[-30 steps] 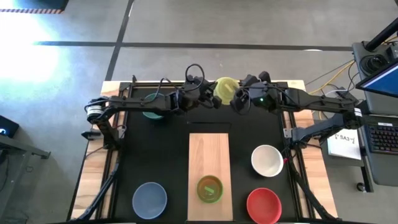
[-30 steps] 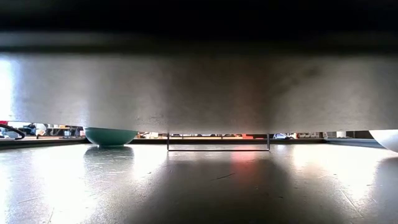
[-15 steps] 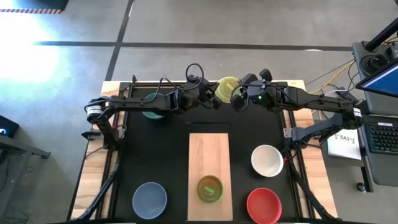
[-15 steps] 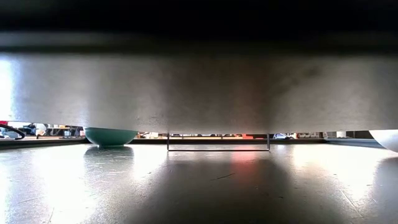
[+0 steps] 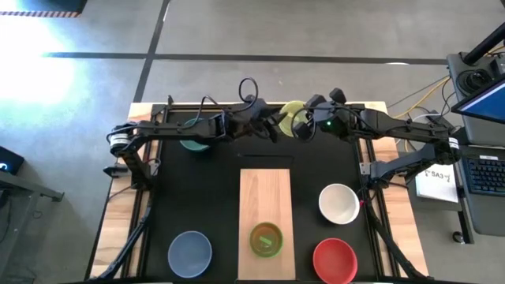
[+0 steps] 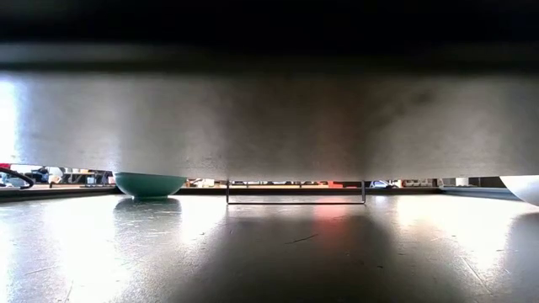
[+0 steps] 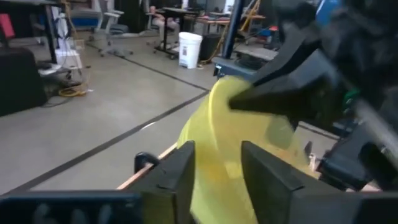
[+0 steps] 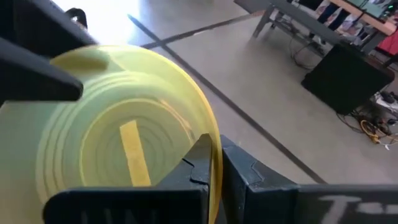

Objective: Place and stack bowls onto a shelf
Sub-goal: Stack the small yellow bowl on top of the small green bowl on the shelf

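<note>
A yellow bowl (image 5: 293, 112) is held tipped on edge above the table's far edge, between my two grippers. My right gripper (image 5: 301, 125) is shut on its rim. My left gripper (image 5: 274, 126) is open, and its two fingers (image 7: 177, 171) stand on either side of the bowl's opposite rim (image 7: 217, 143). A green bowl (image 5: 266, 239) sits on the near end of the shelf (image 5: 266, 193). Under my left arm a teal bowl (image 5: 192, 143) rests on the table. The white (image 5: 339, 203), red (image 5: 334, 260) and grey-blue (image 5: 190, 252) bowls stand on the tabletop. My right gripper pinches the yellow bowl's rim (image 8: 214, 134) between its two fingers, one on each face of the wall. It comes roughly level from the table's right. The bowl stands on edge, clear of the table. My left gripper: I cannot tell whether its fingers touch the rim between them.
The low view shows the teal bowl (image 6: 149, 183) at the left and the white bowl's edge (image 6: 522, 187) at the far right. The far half of the shelf is bare wood. A laptop and papers lie beyond the table's right edge.
My right gripper has moved a little toward the table's left, up to the yellow bowl's rim. The bowl stays lifted between the two grippers and now shows narrower from above, shifted slightly toward the table's right.
</note>
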